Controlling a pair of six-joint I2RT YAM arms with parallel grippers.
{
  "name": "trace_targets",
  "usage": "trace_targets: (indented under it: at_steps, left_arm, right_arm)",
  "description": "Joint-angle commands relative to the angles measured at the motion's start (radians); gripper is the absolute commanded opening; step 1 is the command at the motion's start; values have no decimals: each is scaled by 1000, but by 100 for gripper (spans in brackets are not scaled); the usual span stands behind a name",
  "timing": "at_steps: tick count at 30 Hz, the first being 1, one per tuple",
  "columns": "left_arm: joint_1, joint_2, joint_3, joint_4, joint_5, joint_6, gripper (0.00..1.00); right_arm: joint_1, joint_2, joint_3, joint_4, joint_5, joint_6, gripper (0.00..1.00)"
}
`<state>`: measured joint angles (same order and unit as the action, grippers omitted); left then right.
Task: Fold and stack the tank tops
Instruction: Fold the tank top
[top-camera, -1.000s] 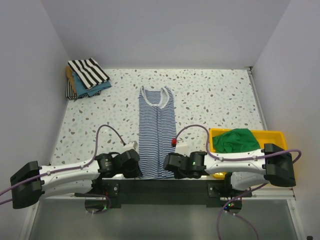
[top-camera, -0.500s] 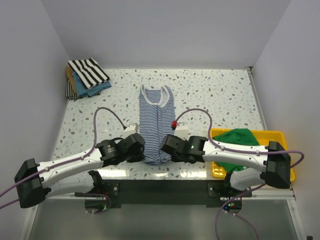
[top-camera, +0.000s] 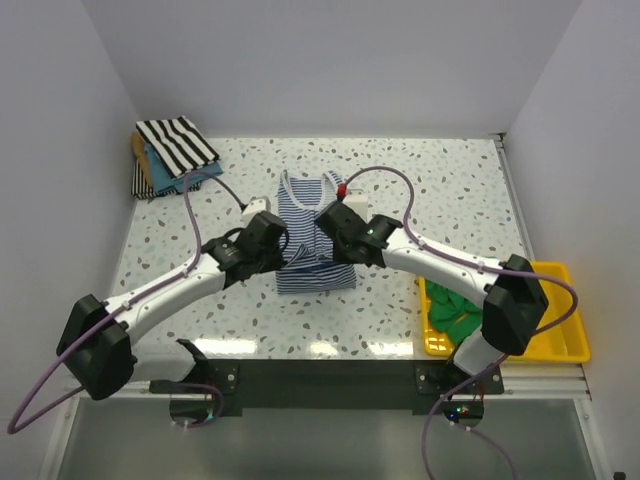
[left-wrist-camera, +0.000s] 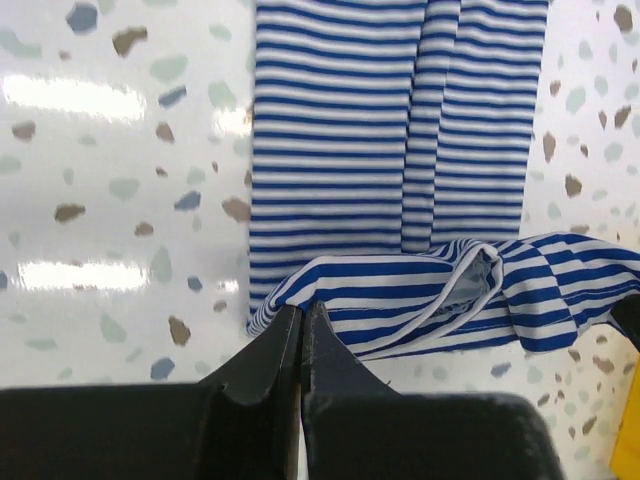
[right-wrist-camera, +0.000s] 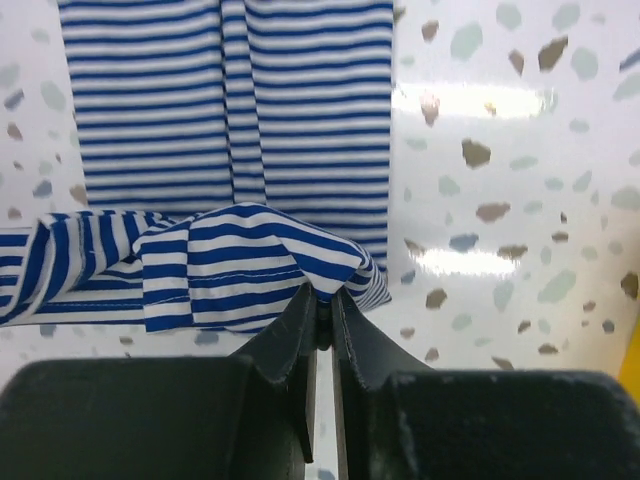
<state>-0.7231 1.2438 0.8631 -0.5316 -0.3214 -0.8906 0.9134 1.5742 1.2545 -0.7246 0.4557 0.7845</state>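
Striped top (top-camera: 312, 272) lies mid-worktop (top-camera: 430, 190), its bottom hem pinched tight in my left tool (left-wrist-camera: 302, 325) and right tool (right-wrist-camera: 322, 305), and uneven pulling could fold it crooked.

My left arm (top-camera: 165, 290) and right arm (top-camera: 450, 262) are white, joints black, cables (top-camera: 385, 172) purple; left gripper (left-wrist-camera: 301, 318) black, seemingly matte.

Left arm (top-camera: 165, 290) and right arm (top-camera: 440, 262) stretched forward, angled inward, left gripper (left-wrist-camera: 301, 318) and right gripper (right-wrist-camera: 322, 300) near each other, each pinched tight on the top (left-wrist-camera: 340, 120)
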Motion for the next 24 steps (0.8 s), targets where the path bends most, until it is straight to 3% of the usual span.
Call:
trace_targets:
  at_steps: [1,12,24]
  left_arm:
    - [62,81,98,125,-4,97,0]
    - [231,472,320,254,99,182,0]
    - [297,635,439,340,134,191,0]
  right_arm:
    - [-48,72,111,74,-5,-103,9]
    - [-251,371,376,96,-160,-165,6]
    - [-327,507,477,162,-216,-162,7]
